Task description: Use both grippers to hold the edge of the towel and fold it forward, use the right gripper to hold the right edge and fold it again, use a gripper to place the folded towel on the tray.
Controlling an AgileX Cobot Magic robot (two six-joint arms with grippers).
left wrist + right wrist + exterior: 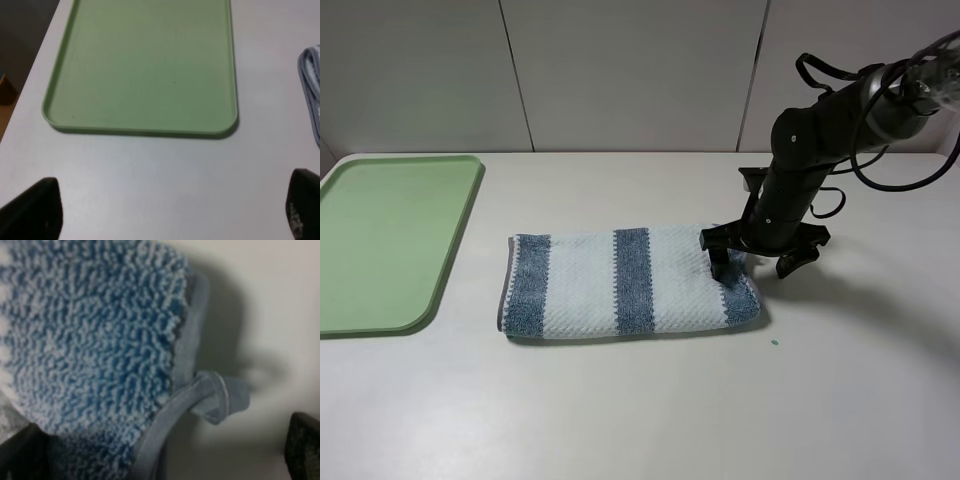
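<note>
The striped towel [620, 280] lies folded on the white table, right of the light green tray [390, 240]. My right gripper [755, 262] is open and low at the towel's right edge: one finger stands on the cloth, the other on the table beyond it. In the right wrist view the blue terry [90, 340], the grey hem and a hem loop [220, 395] fill the space between my right gripper's [162, 450] fingers. My left gripper [167, 215] is open and empty above bare table near the tray [150, 60]. The towel's edge [312, 85] shows beside it. The left arm is outside the exterior high view.
A grey panelled wall [640, 70] stands behind the table. A tiny green speck [775, 342] lies on the table near the towel's front right corner. Nothing lies in the tray.
</note>
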